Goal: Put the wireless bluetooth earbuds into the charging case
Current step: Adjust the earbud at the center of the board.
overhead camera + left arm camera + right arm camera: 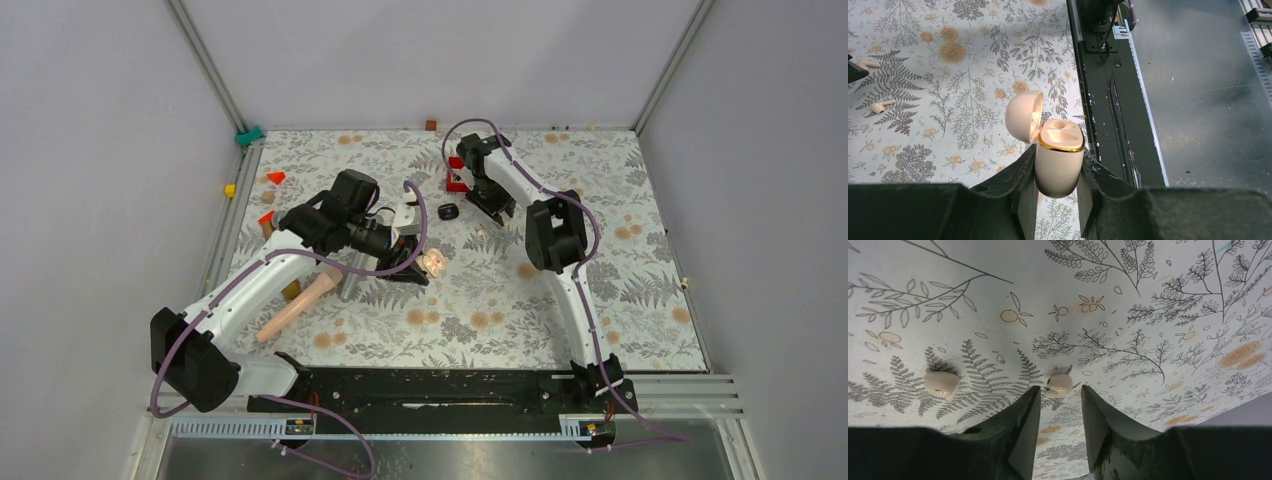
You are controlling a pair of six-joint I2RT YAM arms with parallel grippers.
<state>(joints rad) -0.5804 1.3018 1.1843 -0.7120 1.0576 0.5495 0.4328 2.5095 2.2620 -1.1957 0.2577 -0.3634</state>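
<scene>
The charging case (1059, 165) is cream-white with a gold rim. Its lid (1023, 116) is hinged open and both wells are empty. My left gripper (1058, 172) is shut on the case body and holds it upright above the table (433, 262). Two cream earbuds lie on the floral cloth, one (1059, 384) just beyond and between my right gripper's fingertips, the other (941, 383) to its left. My right gripper (1060, 390) is open and low over the cloth, touching neither. The left wrist view also shows both earbuds (878, 106) (868, 64) far off to the left.
A small black oval object (448, 212) lies between the two grippers. A red box (457, 175) stands behind the right gripper. Red wedges (275, 177) and a yellow cube (230, 190) sit at the back left. A long beige object (295, 305) lies under the left arm.
</scene>
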